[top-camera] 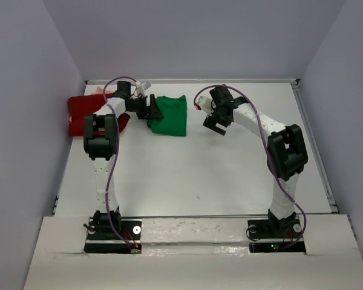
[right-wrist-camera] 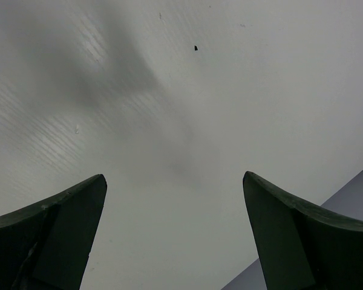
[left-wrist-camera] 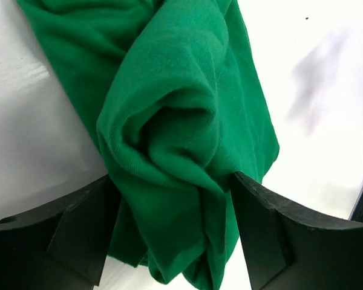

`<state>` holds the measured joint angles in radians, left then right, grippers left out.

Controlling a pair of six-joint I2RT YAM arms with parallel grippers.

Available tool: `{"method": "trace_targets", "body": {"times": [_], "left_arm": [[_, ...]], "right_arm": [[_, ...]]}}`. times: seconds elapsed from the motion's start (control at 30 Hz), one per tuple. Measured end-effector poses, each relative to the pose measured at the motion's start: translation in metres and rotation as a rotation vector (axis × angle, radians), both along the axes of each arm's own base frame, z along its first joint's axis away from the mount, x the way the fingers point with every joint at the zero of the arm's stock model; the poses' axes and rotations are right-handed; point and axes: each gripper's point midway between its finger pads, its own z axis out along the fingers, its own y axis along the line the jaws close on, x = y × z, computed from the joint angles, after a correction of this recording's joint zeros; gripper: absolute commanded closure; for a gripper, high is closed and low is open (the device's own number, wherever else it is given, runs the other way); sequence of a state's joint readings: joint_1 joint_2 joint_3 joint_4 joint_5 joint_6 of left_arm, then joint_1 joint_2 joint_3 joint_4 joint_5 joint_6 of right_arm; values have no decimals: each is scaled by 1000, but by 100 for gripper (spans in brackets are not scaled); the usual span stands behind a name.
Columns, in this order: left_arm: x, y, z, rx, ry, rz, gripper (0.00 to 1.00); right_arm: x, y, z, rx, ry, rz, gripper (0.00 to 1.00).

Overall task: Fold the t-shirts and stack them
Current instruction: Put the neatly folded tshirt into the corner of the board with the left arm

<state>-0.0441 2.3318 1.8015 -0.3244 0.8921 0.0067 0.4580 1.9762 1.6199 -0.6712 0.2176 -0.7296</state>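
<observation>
A bright green t-shirt [top-camera: 170,115] lies bunched in a rough fold on the white table at the back. My left gripper [top-camera: 152,111] is at its left edge. In the left wrist view the green t-shirt [left-wrist-camera: 181,121] fills the gap of my left gripper [left-wrist-camera: 172,176], whose jaws stand wide, open, brushing the cloth on both sides. A dark red t-shirt [top-camera: 80,113] sits crumpled at the far left behind the left arm. A scrap of pale pink t-shirt [top-camera: 102,90] peeks out beyond it. My right gripper [top-camera: 214,125] hovers right of the green shirt, open and empty [right-wrist-camera: 174,175] over bare table.
Grey walls [top-camera: 30,109] close in the table on the left, back and right. The table's raised rim [top-camera: 314,139] runs down the right side. Both arm bases [top-camera: 112,232] stand at the near edge.
</observation>
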Motion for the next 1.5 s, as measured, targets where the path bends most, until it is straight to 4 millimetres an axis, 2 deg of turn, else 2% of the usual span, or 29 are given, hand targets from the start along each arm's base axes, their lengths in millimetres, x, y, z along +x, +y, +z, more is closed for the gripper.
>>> {"method": "trace_targets", "body": {"times": [0.13, 0.17, 0.23, 0.27, 0.33, 0.37, 0.53, 0.57, 1.0, 1.2, 1.33, 1.5], "left_arm": [[0, -5, -3, 8, -1, -12, 37], [-1, -6, -4, 14, -3, -17, 46], [-2, -9, -6, 32, -10, -27, 54], [-3, -12, -7, 43, -15, -34, 63], [-5, -17, -9, 57, -22, -49, 69], [-5, -20, -10, 65, -25, -55, 76], [-8, -28, -11, 77, -37, -78, 92], [-8, -28, -11, 78, -38, -80, 99], [-12, -25, -12, 120, -25, -78, 100], [-19, -12, -2, 251, -20, -48, 100], [-14, -3, 5, 355, -37, -21, 100], [-15, 16, 3, 499, -28, 32, 100]], "right_arm": [[0, 0, 0, 0, 0, 0, 0], [0, 0, 0, 0, 0, 0, 0], [0, 0, 0, 0, 0, 0, 0], [0, 0, 0, 0, 0, 0, 0], [0, 0, -1, -1, 2, 0, 0], [-1, 0, -2, -2, 3, 0, 0], [-3, -1, -4, -5, 11, 0, 0], [-3, -1, -4, -5, 11, 0, 0], [-3, -1, -5, -4, 12, 0, 0], [-7, 5, -10, 30, 35, 16, 0], [-13, 6, -14, 42, 54, 22, 0], [-19, 6, -6, 59, 49, 29, 0]]}}
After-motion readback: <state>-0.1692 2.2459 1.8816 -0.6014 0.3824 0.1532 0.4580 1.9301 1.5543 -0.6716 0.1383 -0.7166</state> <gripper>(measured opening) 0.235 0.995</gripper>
